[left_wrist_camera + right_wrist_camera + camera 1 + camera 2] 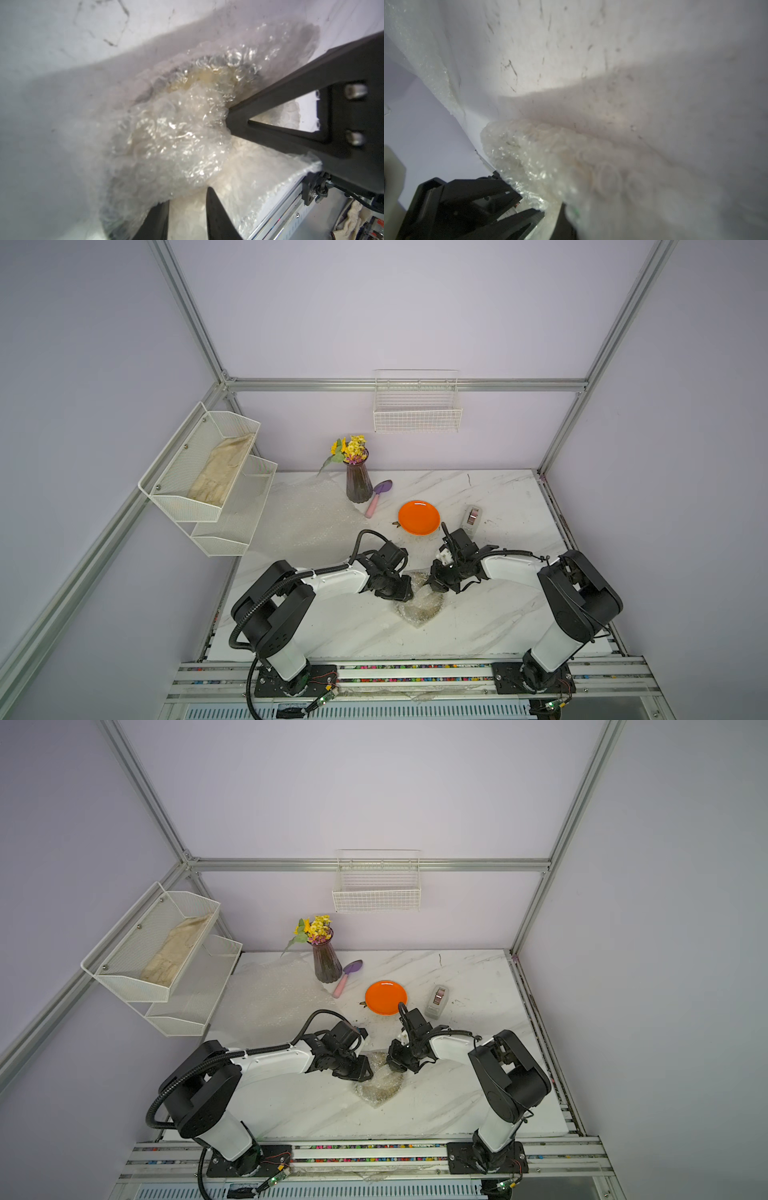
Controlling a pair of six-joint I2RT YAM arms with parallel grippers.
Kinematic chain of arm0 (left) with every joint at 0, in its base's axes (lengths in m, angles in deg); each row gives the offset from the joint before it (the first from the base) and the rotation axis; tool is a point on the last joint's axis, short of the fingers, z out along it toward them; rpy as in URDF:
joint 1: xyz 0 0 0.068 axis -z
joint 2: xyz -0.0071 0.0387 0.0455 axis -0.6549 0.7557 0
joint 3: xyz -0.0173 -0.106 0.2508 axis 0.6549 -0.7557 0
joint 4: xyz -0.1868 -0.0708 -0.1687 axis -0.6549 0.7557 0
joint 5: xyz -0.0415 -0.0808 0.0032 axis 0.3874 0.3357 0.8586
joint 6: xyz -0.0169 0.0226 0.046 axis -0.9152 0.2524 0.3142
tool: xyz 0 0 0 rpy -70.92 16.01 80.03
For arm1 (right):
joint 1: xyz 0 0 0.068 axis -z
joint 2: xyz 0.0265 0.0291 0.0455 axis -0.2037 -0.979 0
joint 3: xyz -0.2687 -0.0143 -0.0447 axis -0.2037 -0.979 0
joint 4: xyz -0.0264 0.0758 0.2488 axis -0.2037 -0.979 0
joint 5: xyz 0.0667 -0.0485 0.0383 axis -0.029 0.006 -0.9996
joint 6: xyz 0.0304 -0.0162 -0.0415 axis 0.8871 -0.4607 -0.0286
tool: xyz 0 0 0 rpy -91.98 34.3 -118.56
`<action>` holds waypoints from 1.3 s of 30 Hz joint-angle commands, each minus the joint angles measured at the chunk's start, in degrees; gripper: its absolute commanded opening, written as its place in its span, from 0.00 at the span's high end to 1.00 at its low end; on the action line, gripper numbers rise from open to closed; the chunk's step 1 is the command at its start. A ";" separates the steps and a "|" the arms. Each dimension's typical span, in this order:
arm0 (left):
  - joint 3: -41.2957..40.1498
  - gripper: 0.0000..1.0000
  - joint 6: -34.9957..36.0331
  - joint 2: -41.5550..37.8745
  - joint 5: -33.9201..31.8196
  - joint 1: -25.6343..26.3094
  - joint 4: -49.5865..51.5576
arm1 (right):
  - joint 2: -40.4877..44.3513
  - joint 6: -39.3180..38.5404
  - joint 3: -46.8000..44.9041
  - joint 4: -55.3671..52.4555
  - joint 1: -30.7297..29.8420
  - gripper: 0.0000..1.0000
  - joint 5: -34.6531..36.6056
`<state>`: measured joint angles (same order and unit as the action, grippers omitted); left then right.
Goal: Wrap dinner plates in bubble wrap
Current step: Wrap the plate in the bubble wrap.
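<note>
Crinkly bubble wrap (176, 141) over yellow plate (207, 76); right tool (227, 119) pinching it, left tool (187, 196) spread.

Pattern of the plate (207, 78) indistinct under crinkled bubble wrap (176, 135)

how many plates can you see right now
2. The orange plate lies bare near the tape dispenser; a second plate shows through the bubble wrap nearer the robot. Others may be hidden.
</note>
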<state>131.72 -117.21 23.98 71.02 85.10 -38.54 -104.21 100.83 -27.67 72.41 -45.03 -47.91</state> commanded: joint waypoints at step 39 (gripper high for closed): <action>15.38 0.74 -7.77 3.44 8.09 1.24 11.23 | -3.54 -5.31 -1.18 -5.99 -7.06 1.00 15.98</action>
<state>143.13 -121.76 25.21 73.95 85.77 -25.30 -104.32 94.71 -25.59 66.62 -52.01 -36.13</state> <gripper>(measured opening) 0.266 0.049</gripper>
